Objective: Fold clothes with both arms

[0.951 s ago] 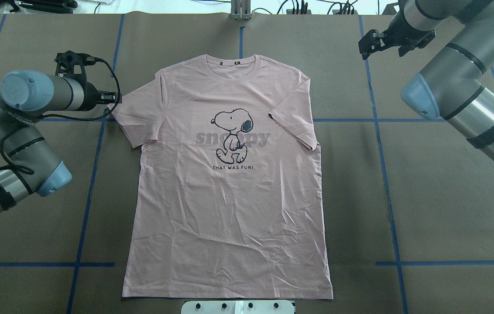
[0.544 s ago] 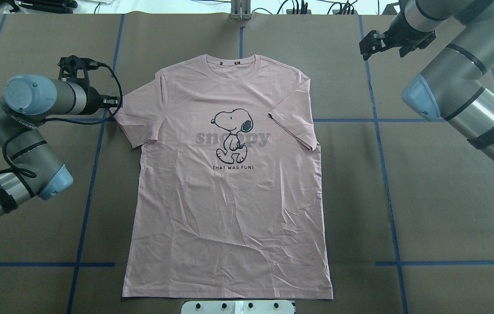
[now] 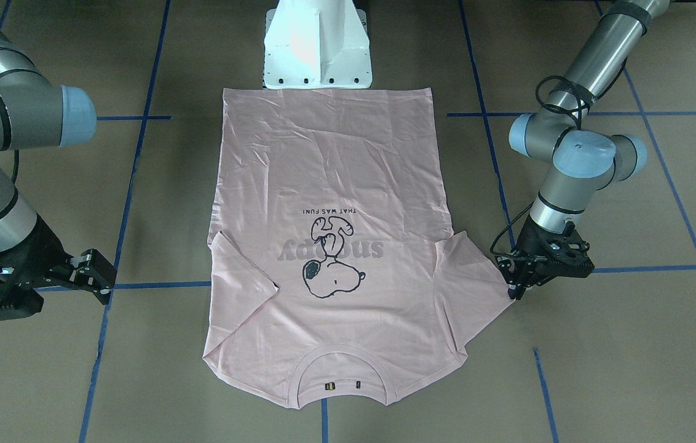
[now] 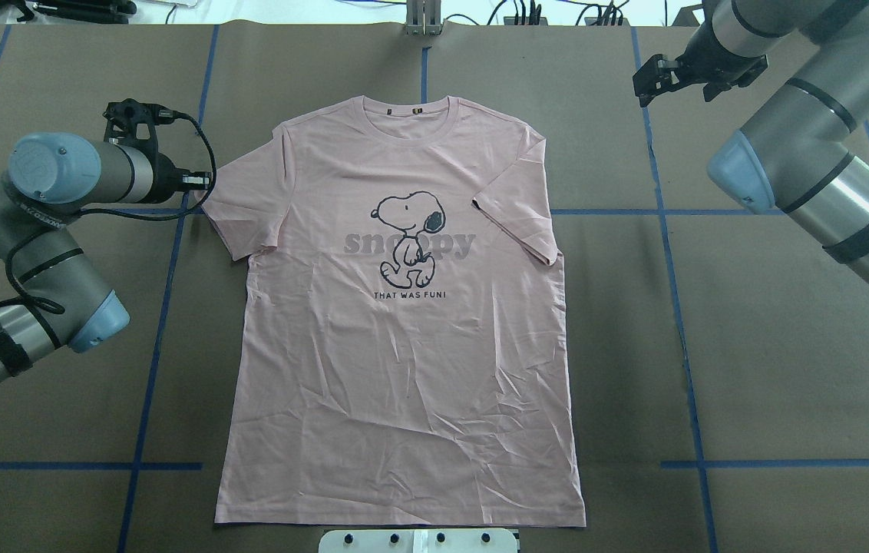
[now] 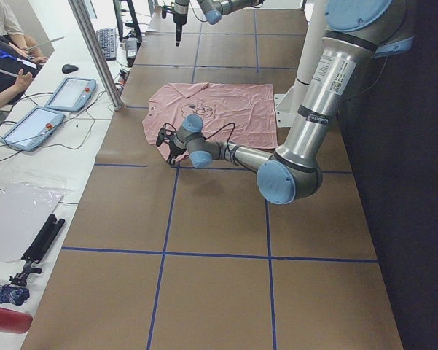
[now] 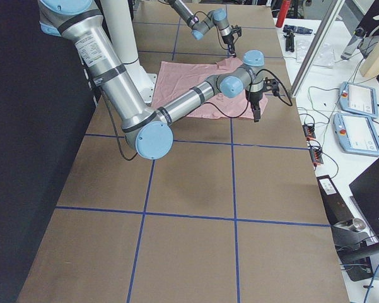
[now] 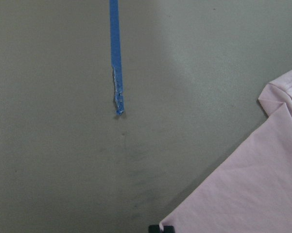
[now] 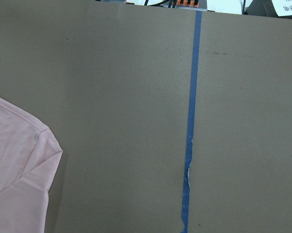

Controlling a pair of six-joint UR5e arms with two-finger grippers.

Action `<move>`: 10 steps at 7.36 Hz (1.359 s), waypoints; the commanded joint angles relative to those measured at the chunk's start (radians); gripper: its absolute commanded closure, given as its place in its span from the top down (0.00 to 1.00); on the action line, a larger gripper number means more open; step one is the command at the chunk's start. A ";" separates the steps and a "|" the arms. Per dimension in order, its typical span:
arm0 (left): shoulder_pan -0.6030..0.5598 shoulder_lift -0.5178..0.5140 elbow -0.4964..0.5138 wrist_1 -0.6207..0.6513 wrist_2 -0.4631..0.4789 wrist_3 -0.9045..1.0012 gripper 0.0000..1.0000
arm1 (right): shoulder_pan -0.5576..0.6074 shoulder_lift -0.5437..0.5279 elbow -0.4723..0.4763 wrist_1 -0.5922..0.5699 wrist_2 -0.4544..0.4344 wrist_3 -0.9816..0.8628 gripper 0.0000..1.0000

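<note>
Pink cotton lies flat and print-up in the front-facing view: the shirt [image 3: 329,172] is spread mid-table [image 3: 618,369], hem by the white base [image 3: 317,43], collar on the side away from the robot. The left gripper [image 3: 513,286] sits low at the tip of one sleeve [image 3: 477,277], touching it or just beside it. Its fingers look close together, but I cannot tell whether they pinch any cloth. The right gripper [image 3: 97,274] hangs well apart from the other sleeve [image 3: 240,271], fingers spread and empty. From overhead, the left forearm lies nearly level, wrist turned so the gripper points mostly down at the sleeve edge, while the right arm is parked over the far corner. The left wrist view shows a sleeve corner at the bottom of the frame with black fingertips [image 7: 154,227] right at it. The right wrist view sees only a sleeve tip and bare table. I'd judge the step to be taking hold of the sleeve for a first fold. Done well, that means slipping a finger under the hem, catching both layers, and folding the sleeve in with the left gripper alone while the right stays parked.
</note>
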State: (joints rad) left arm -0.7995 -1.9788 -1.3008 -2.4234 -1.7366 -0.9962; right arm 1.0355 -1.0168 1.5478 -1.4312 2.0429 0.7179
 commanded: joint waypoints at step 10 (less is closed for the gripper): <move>0.103 -0.359 -0.045 0.649 0.060 -0.133 0.00 | -0.005 0.001 -0.002 0.000 -0.001 0.009 1.00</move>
State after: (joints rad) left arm -0.7102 -2.3014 -1.4117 -1.7790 -1.6928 -1.1057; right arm 1.0318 -1.0155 1.5469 -1.4312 2.0417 0.7266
